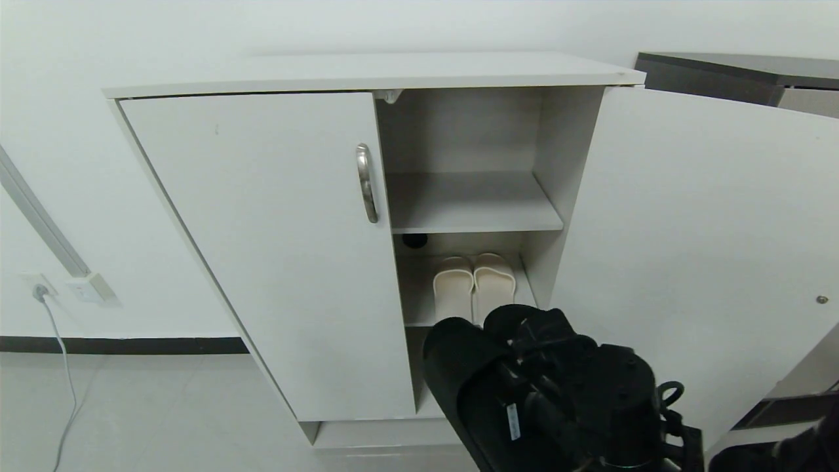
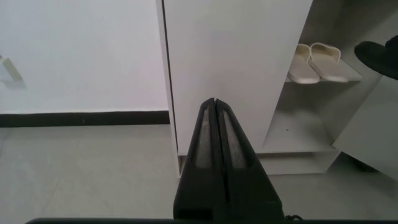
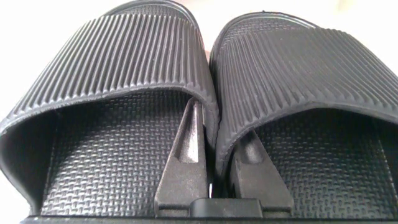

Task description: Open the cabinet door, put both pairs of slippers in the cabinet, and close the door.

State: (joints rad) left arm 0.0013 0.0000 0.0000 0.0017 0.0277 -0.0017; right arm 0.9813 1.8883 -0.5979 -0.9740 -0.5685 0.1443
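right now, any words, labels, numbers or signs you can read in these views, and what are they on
No text can be read.
The white label on the right gripper: too small and blurred to read.
No print shows on the cabinet, the white slippers, the black slippers or the wall socket.

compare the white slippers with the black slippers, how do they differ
Colour: the white slippers are cream-white, the black slippers black. Place: the white slippers lie on a cabinet shelf; the black slippers are out in front of it. State: the white slippers rest free; the black slippers are clamped in the right hand. Both pairs sit side by side.
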